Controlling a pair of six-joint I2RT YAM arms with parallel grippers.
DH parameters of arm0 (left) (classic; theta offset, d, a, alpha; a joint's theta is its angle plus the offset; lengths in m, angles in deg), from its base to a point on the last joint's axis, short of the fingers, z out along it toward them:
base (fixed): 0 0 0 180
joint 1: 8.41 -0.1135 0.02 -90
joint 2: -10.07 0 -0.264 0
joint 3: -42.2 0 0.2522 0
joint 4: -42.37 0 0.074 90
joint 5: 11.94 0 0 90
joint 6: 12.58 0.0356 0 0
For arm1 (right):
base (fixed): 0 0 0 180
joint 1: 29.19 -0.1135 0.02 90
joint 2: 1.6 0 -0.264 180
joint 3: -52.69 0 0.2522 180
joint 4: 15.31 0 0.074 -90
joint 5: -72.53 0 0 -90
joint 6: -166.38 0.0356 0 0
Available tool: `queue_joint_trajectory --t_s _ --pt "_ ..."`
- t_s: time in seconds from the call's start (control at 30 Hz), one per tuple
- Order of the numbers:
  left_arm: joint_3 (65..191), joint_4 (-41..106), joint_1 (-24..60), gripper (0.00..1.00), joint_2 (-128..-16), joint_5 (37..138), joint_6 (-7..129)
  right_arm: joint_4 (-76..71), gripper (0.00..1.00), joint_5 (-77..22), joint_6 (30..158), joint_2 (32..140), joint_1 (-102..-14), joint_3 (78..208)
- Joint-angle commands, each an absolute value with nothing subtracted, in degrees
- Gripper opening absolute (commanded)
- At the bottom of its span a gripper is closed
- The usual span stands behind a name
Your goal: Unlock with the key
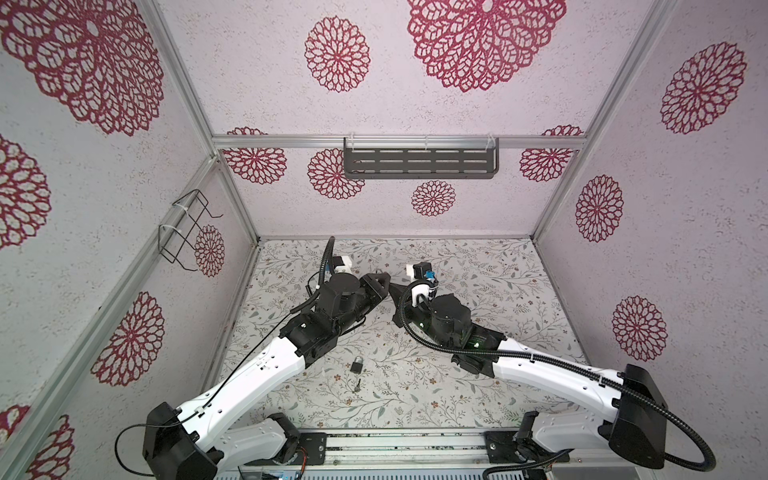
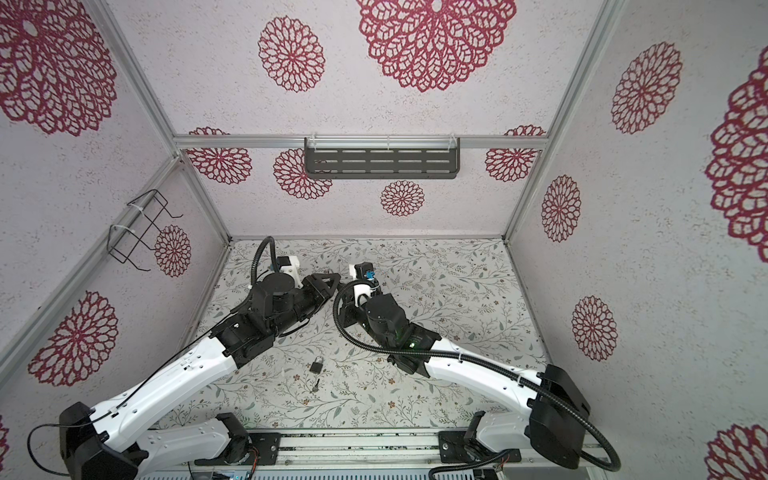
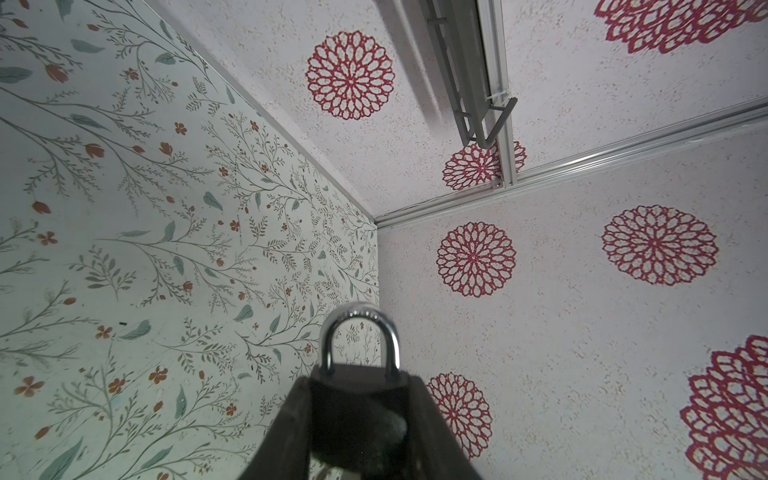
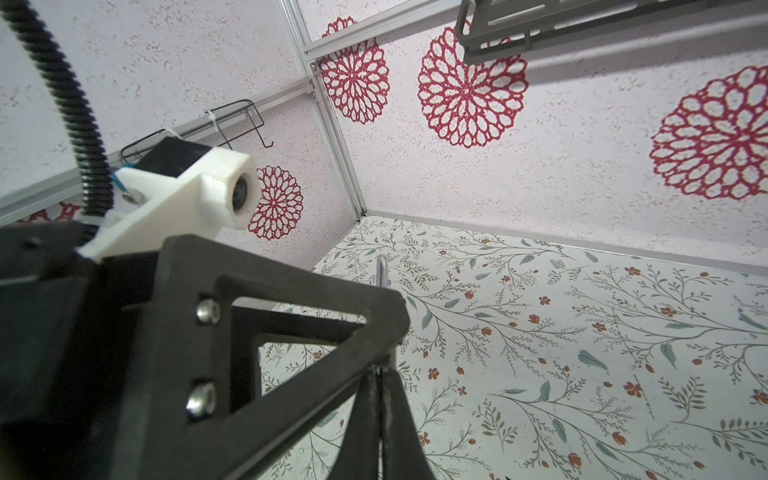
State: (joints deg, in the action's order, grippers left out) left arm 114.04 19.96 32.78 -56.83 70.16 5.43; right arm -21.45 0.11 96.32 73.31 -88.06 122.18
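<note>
Left wrist view shows a dark padlock (image 3: 357, 403) gripped by its body between the left gripper's fingers (image 3: 291, 424), which press on either side of it. Its silver shackle (image 3: 360, 316) is closed and points away from the camera. In both top views the left gripper (image 1: 384, 279) is raised above the middle of the floral table (image 1: 519, 299), toward the far side, and its tips meet those of the right gripper (image 1: 392, 287), which reaches in from the right.

In the right wrist view the right gripper (image 4: 379, 376) has its fingers pressed together. A thin sliver of metal shows at their tips, too small to identify. Just beyond it is the edge of the shackle (image 4: 381, 270), partly hidden by the left gripper's black finger frame.

A second padlock (image 1: 356, 365) lies flat on the table near the front, between the two forearms. A small key (image 1: 357, 385) lies just on its near side, close to it but not in it. Both also appear in a top view at (image 2: 316, 365) and (image 2: 316, 385).
</note>
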Motion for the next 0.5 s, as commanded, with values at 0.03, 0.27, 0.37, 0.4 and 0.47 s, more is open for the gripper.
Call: queue_joint_trajectory --t_s 0.03,0.27,0.37,0.4,0.47 --pt "112.8 21.8 32.4 0.03 -55.8 70.4 4.8 -25.9 0.0 -0.8 94.0 72.8 -88.6 124.5" --pt "111.8 21.6 31.7 0.0 -54.7 68.1 4.4 -24.6 0.18 -0.7 95.0 70.2 -88.5 123.0" --pt "111.3 22.2 31.5 0.0 -54.1 67.1 4.1 -24.5 0.27 -0.7 97.3 69.2 -88.5 121.6" --pt "111.3 22.3 31.5 0.0 -54.0 67.0 4.1 -24.4 0.28 -1.2 98.4 69.2 -88.5 121.3" --pt "111.3 22.6 31.5 0.0 -53.8 66.7 4.0 -23.8 0.28 -2.1 100.3 69.7 -88.4 121.1"
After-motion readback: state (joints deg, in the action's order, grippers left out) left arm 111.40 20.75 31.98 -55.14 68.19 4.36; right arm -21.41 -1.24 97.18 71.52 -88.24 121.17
